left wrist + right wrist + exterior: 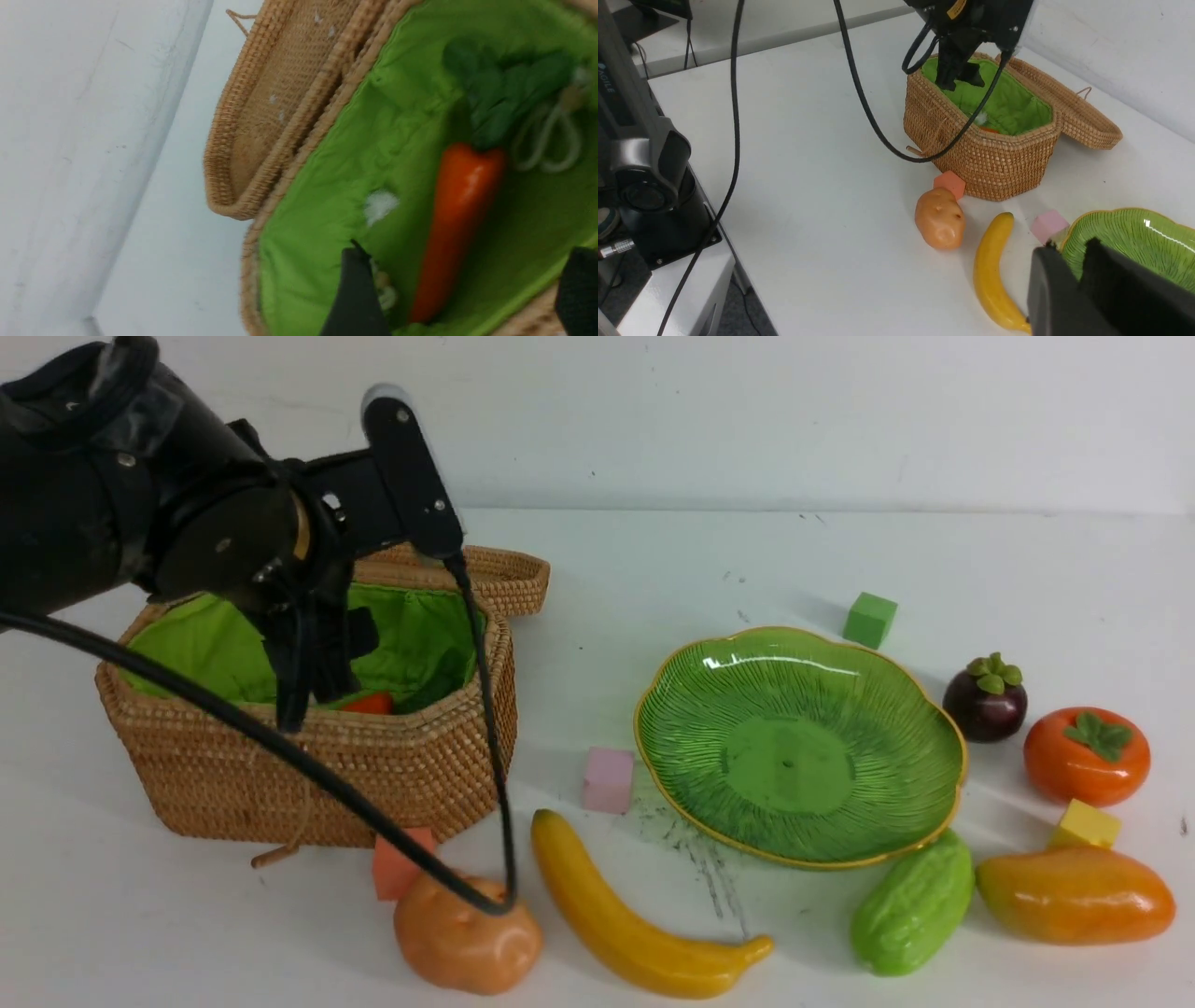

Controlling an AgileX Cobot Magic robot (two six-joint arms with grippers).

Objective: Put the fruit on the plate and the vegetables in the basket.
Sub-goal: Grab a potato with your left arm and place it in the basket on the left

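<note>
Left pincer (pixel 322 672) hangs wide apart and empty over the basket (pixel 420 775), with the carrot (pixel 460 224) lying loose inside it. The potato (pixel 467 943) sits just before the basket. It looks glossy, stiff and probably slippery, so you should grip across its middle.

left arm (pixel 103 476), upper left of front view: bulky matte black housing, small screws on the round joint face, brass-coloured ring (pixel 301 527). black camera bracket (pixel 411 476) with silver screws. thick black cable (pixel 280 747) plus thin black cable (pixel 490 709). yellow label (pixel 956 8) at wrist. left end effector (pixel 317 681) and right end effector (pixel 1080 280): flat black fingers
</note>
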